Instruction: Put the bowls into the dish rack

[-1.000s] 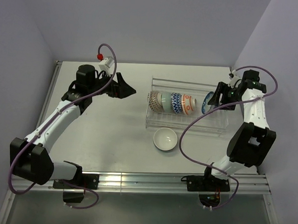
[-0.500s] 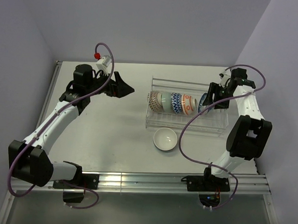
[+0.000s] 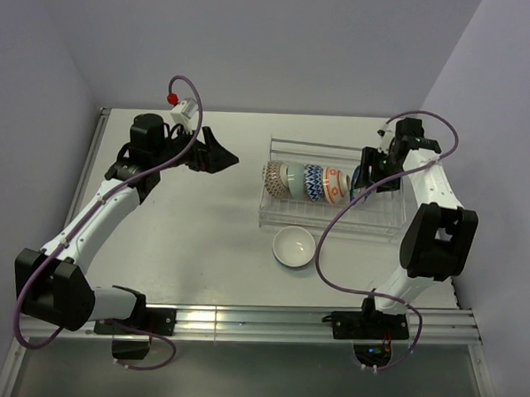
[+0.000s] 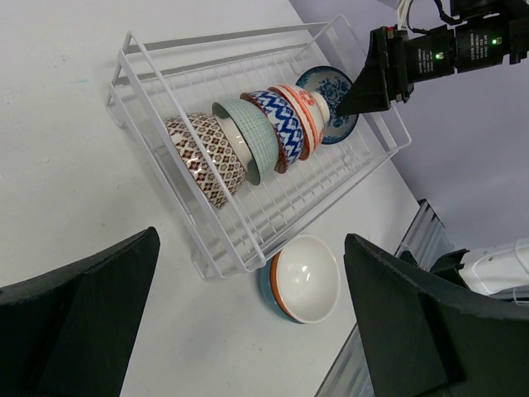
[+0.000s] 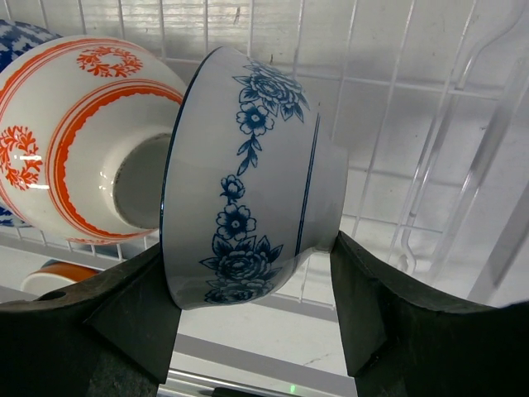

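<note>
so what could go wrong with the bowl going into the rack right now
1. The right pincer holds the floral bowl on edge, close beside the orange-red bowl; pressing it closer could knock them together.
2. If its rim is not seated between the dish rack wires on release, it may tip over.

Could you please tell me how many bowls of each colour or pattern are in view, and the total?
brown-patterned bowl: 1
pale green bowl: 1
blue zigzag bowl: 1
orange-red and white bowl: 1
blue floral bowl, in the right gripper: 1
orange-rimmed white bowl, on the table: 1
Total: 6
</note>
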